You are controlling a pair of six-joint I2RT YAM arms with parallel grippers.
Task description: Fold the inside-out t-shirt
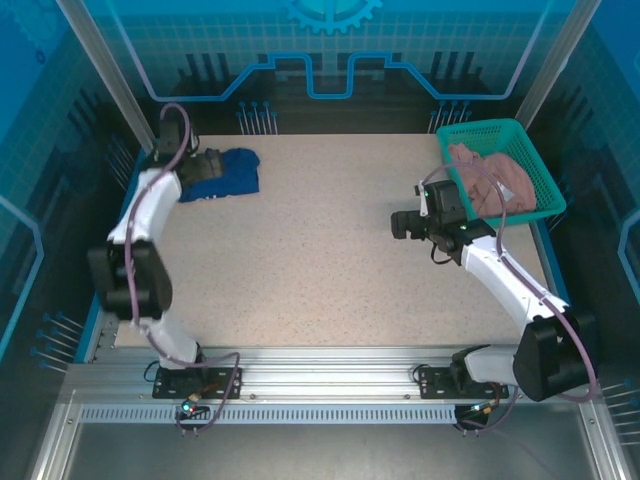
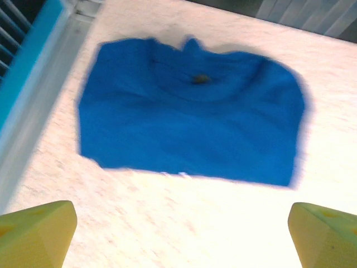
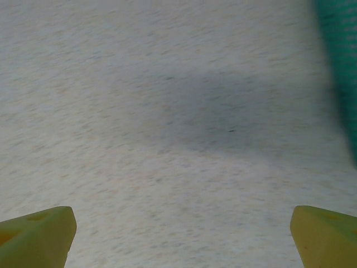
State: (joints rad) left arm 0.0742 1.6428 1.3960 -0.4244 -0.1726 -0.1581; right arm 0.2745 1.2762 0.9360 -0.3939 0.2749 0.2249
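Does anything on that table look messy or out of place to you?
Nothing much. The blue t-shirt lies as a fairly neat folded rectangle near the far-left corner of the table. Only the pinkish garment looks untidy, crumpled in the green basket.

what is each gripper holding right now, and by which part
Nothing is held. The left gripper stands open, apart from the blue t-shirt; the right gripper stands open over the table.

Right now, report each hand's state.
Left hand: open, empty, the shirt lying free before it.
Right hand: open, empty.
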